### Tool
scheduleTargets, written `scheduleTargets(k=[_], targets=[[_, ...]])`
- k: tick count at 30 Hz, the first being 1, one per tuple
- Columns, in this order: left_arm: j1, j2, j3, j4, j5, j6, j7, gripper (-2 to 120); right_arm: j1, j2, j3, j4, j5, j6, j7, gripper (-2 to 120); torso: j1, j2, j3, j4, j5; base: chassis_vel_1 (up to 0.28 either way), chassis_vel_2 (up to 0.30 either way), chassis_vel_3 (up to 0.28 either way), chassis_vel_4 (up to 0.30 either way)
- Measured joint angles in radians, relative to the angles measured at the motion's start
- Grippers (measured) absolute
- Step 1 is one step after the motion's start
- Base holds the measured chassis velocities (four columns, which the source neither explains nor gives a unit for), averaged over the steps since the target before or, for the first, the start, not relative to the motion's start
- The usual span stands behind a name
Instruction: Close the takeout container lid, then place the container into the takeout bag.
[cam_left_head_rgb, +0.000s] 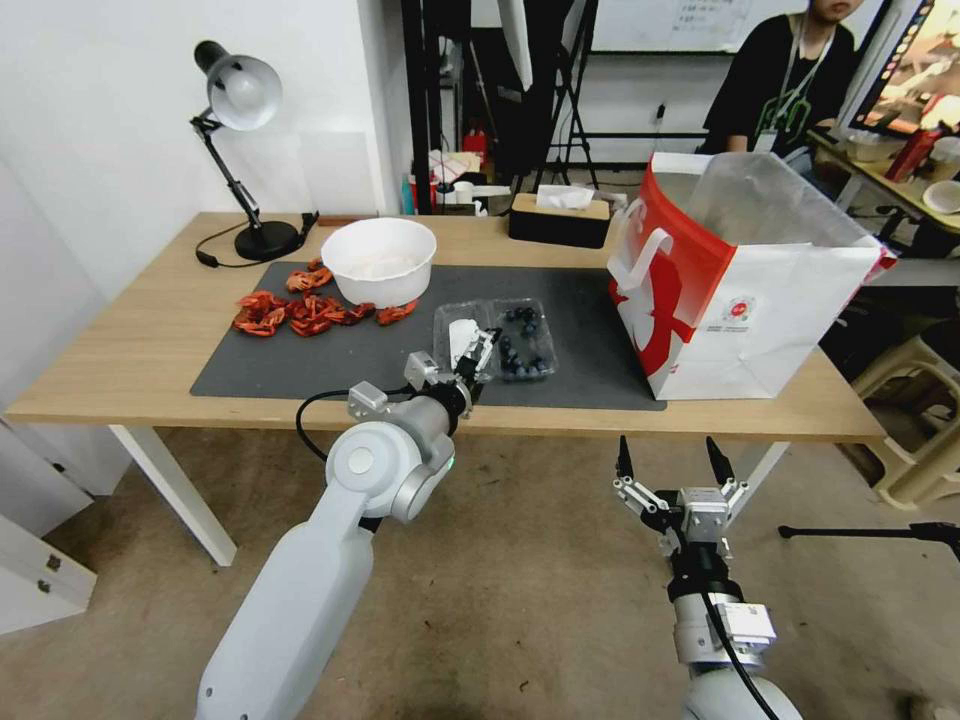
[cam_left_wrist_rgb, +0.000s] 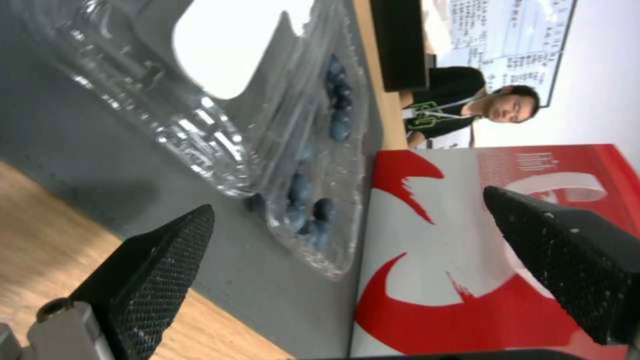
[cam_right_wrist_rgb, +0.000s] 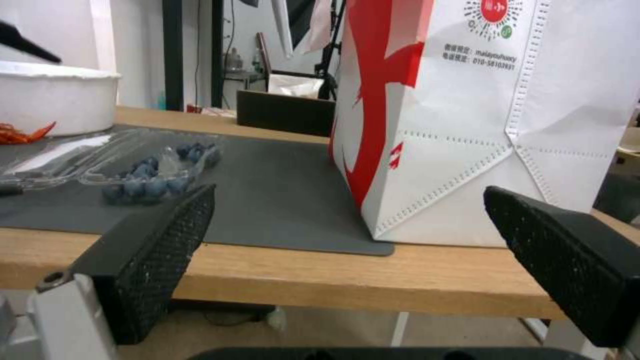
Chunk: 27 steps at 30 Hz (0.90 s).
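Wooden table (cam_left_head_rgb: 140, 350) carries a grey mat (cam_left_head_rgb: 390, 350). Left gripper (cam_left_head_rgb: 478, 355), fingers spread wide, hovers at the open takeout container (cam_left_head_rgb: 522, 342), its lid (cam_left_head_rgb: 458, 335) lying flat. Right gripper (cam_left_head_rgb: 670, 462), fingers wide, hovers in front of the table edge. Takeout bag (cam_left_head_rgb: 740, 290) stands alongside.

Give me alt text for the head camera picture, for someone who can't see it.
The left pincer, open, reaches over the lid of the open takeout container on a grey mat. The red-and-white takeout bag stands open beside it, and the right pincer waits open in front of the table edge.
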Motion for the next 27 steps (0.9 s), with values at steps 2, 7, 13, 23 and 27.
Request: scheduleTargets(k=[2,7,13,23,27], targets=[[-0.001,-0.004,0.001,0.006,0.002,0.0,-0.003,100,0.001,0.0,0.001,0.0,0.0,0.0,0.0,100,0.0,0.0,0.0,0.0,0.0,0.0,0.0,0.0,0.0],[-0.009,-0.014,0.001,0.028,0.014,-0.007,-0.007,100,-0.001,0.0,0.007,0.004,0.001,0.0,0.0,100,0.0,0.0,0.0,0.0,0.0,0.0,0.0,0.0,0.0],[-0.015,-0.016,-0.002,0.052,0.031,-0.03,0.008,100,-0.003,0.0,0.011,0.005,0.001,0.0,0.001,100,0.0,0.0,0.0,0.0,0.0,0.0,0.0,0.0,0.0],[-0.009,-0.009,0.002,0.066,0.109,-0.075,0.087,100,-0.002,0.003,0.007,0.004,0.001,0.003,0.001,100,0.0,0.0,0.0,0.0,0.0,0.0,0.0,0.0,0.0],[0.005,0.008,0.034,0.066,0.226,-0.096,0.166,100,-0.001,0.004,0.006,0.002,-0.001,0.005,0.001,100,0.0,0.0,0.0,0.0,-0.0001,0.0,0.0,0.0,0.0]])
